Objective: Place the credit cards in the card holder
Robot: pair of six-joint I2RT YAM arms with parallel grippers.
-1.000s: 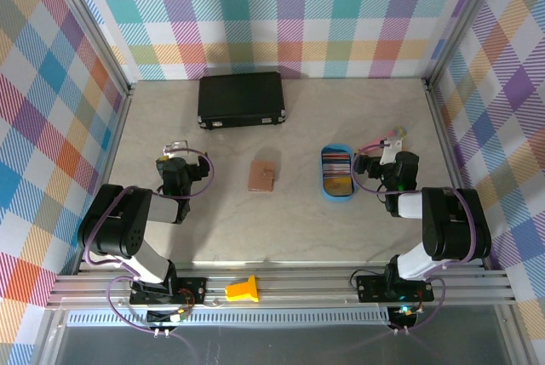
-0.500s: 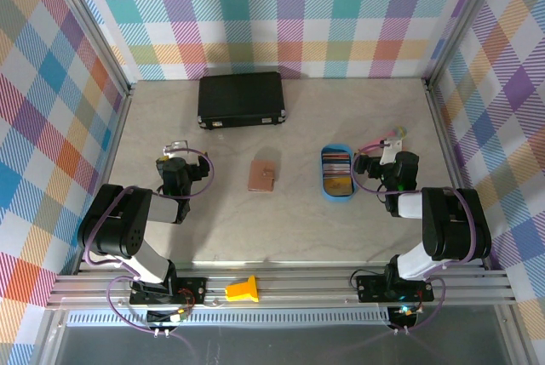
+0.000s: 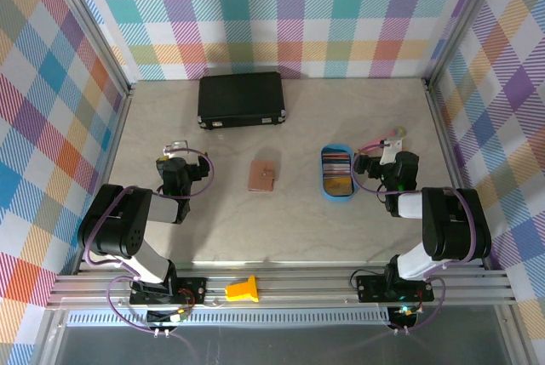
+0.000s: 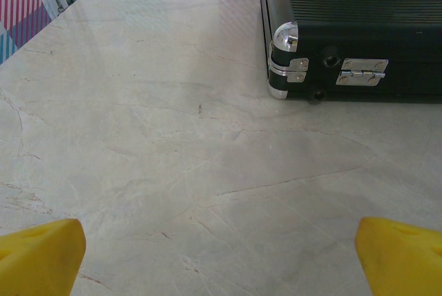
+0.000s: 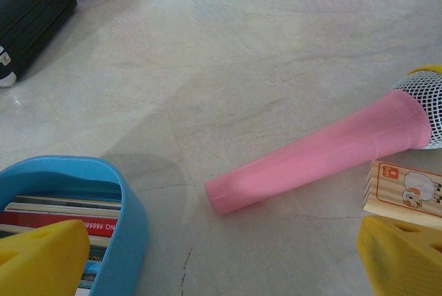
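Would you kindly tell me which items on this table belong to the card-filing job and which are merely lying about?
Belong to the job: the thin plastic credit cards in mixed colours; the flat salmon-brown leather card holder; the blue oval plastic tray holding the cards.
Just lying about: the large black case; the pink toy microphone; the small printed wooden block.

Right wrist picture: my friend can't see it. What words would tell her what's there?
A pink toy microphone lies on a pale table, between a blue tray holding cards and a small wooden block. The right tool, open, shows yellow tips at the bottom corners.
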